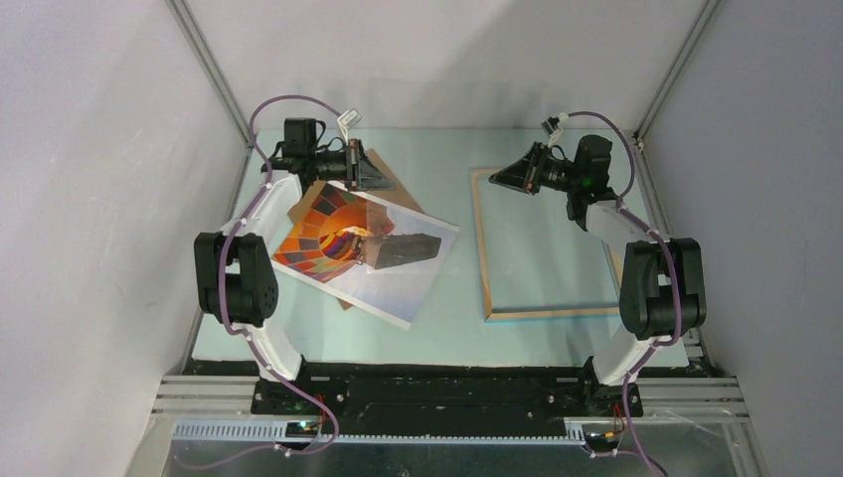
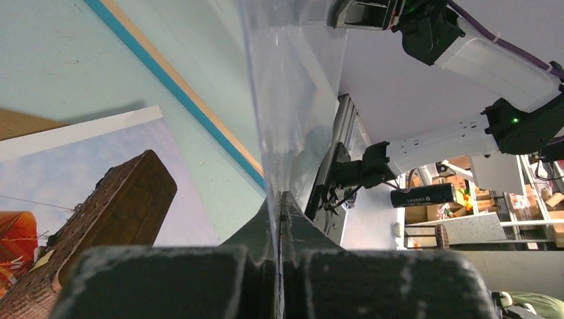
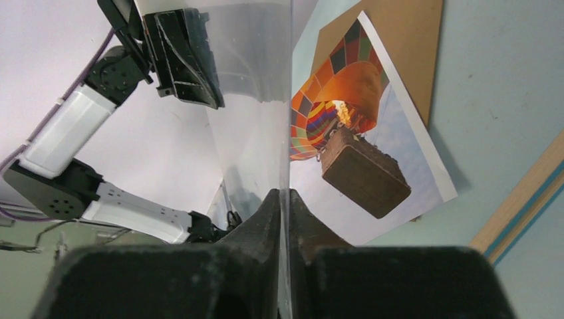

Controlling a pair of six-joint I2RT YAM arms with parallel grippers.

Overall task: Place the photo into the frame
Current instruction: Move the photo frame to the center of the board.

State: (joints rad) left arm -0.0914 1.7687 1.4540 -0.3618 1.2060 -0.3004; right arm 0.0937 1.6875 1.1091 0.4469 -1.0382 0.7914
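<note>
Teal tabletop (image 1: 452, 323) with orange-red balloon photo (image 1: 390, 283)

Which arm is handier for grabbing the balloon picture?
Probably left: the hot-air balloon paper print lies by the left fingers; right fingers are by the light wooden frame. Both pinch a clear sheet.

Light: bright, even, diffuse; soft shadow beside the photo (image 1: 398, 288) on the bench (image 1: 452, 318). Top view slightly soft. Wrist views: left claw (image 2: 279, 199) and right claw (image 3: 284, 196) blurred; pale glare on clear sheet (image 2: 292, 80)
</note>
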